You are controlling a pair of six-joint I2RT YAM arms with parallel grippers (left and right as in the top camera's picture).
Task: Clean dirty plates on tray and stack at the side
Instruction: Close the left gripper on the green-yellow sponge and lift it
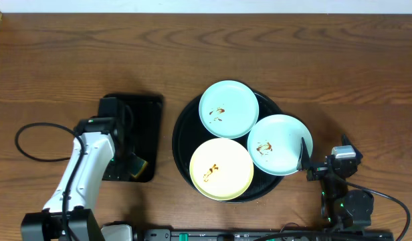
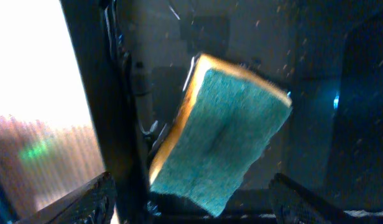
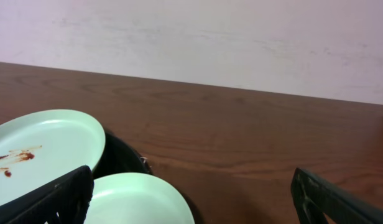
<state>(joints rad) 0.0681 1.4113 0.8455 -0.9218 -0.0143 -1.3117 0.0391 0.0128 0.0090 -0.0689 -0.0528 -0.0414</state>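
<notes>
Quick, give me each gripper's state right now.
Left gripper: open, fingers either side of the sponge, not gripping it.
Right gripper: open, holding nothing.

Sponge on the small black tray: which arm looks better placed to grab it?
Left. The left gripper, open, hangs directly over the sponge, with a finger on either side. The right gripper is on the other side, at a blue plate, far from the sponge.
</notes>
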